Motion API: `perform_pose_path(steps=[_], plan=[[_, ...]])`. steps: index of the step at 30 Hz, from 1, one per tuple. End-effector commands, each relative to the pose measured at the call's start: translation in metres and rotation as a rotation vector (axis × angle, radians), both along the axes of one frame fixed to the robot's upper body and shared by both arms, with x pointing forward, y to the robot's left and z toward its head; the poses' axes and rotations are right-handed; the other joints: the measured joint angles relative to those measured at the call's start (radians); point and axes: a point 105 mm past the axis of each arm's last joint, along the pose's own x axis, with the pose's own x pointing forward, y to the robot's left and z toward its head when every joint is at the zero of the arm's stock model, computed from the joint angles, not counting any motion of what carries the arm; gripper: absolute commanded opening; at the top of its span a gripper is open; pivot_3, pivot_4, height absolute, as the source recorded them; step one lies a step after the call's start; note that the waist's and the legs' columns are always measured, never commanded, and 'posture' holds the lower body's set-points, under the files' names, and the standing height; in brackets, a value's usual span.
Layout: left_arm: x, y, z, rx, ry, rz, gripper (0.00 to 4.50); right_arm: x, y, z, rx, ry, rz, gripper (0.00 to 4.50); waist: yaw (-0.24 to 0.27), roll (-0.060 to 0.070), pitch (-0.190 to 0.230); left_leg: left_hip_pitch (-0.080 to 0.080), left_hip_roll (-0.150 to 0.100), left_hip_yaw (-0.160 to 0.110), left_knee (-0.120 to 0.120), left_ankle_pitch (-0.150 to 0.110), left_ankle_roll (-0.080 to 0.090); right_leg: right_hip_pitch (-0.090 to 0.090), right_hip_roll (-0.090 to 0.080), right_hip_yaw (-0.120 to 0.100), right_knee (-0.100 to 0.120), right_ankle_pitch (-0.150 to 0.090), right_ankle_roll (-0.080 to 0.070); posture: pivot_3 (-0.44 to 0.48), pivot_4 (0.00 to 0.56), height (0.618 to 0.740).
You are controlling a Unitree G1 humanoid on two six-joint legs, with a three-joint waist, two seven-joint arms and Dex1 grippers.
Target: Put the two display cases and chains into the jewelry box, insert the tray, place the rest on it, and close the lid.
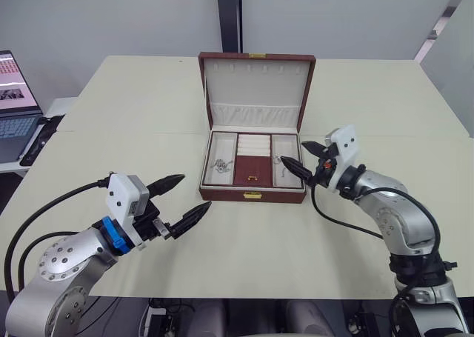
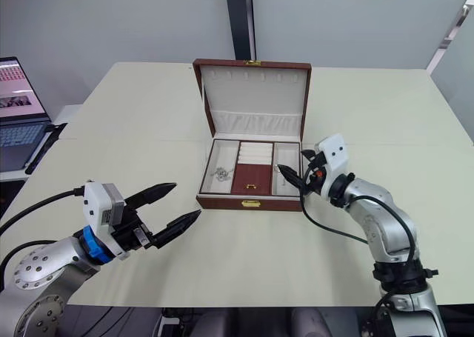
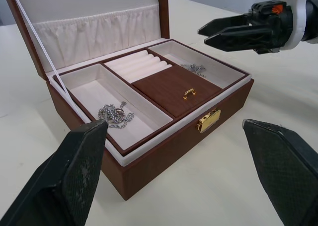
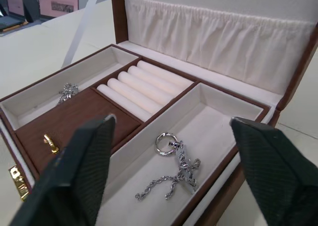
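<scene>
The jewelry box (image 1: 252, 195) stands open mid-table, its lid (image 1: 255, 85) upright behind it. The tray (image 1: 252, 166) sits inside it, with ring rolls and a brown panel with a gold pull in the middle section. One silver chain (image 3: 117, 114) lies in the tray's left section and another chain (image 4: 174, 171) with a round ring lies in the right section. The display cases are hidden. My left gripper (image 1: 195, 192) is open above the table, in front of and left of the box. My right gripper (image 1: 293, 152) is open and empty over the box's right edge.
An open laptop (image 1: 15, 107) sits on a side desk to the far left. A seam crosses the cream table (image 1: 133, 92) level with the box's hinge.
</scene>
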Motion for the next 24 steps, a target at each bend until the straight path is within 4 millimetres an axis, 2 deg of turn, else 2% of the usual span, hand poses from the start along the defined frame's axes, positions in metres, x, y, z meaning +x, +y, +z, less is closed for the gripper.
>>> perform_pose_path(steps=[1, 9, 12, 16, 21, 24], plan=[[0.003, 0.020, 0.008, 0.008, 0.003, 0.026, 4.50, -0.008, -0.028, 0.017, 0.001, -0.060, 0.038, 4.48, 0.001, 0.000, 0.000, 0.000, 0.000, 0.000, 0.000, 0.000, 0.000, 0.000, 0.000, 0.000, 0.000, 0.000, 0.000, 0.000, 0.150, 0.740], [0.016, 0.082, 0.010, 0.091, 0.067, 0.130, 4.50, -0.026, -0.100, 0.004, -0.125, 0.027, 0.080, 4.48, 0.001, 0.000, 0.001, 0.000, 0.000, 0.000, 0.000, 0.000, 0.000, 0.000, 0.000, 0.000, 0.000, 0.000, 0.000, 0.000, 0.150, 0.740], [0.019, 0.106, 0.012, 0.121, 0.068, 0.186, 4.50, -0.030, -0.132, -0.005, -0.203, 0.082, 0.046, 4.48, 0.000, 0.000, 0.001, 0.000, 0.000, 0.001, 0.000, 0.000, 0.000, 0.000, 0.000, 0.000, -0.001, 0.000, 0.000, 0.000, 0.150, 0.740], [0.017, 0.131, 0.012, 0.165, 0.079, 0.251, 4.50, -0.030, -0.166, -0.005, -0.214, 0.105, -0.033, 4.48, -0.002, 0.000, 0.001, 0.000, 0.000, 0.002, 0.000, 0.000, 0.000, 0.000, 0.000, 0.001, -0.001, 0.000, 0.000, 0.000, 0.150, 0.740], [0.013, 0.156, 0.016, 0.191, 0.078, 0.325, 4.50, -0.027, -0.190, -0.007, -0.229, 0.111, -0.099, 4.48, -0.002, 0.000, 0.001, 0.000, 0.000, 0.002, 0.000, 0.000, 0.000, -0.001, 0.000, 0.001, 0.000, 0.000, 0.000, 0.000, 0.150, 0.740], [0.015, 0.162, 0.018, 0.203, 0.063, 0.354, 4.50, -0.023, -0.191, -0.006, -0.242, 0.095, -0.107, 4.48, -0.002, 0.001, 0.002, 0.000, 0.000, 0.002, 0.000, 0.000, 0.000, -0.001, 0.000, 0.001, 0.000, 0.000, 0.000, 0.000, 0.150, 0.740]])
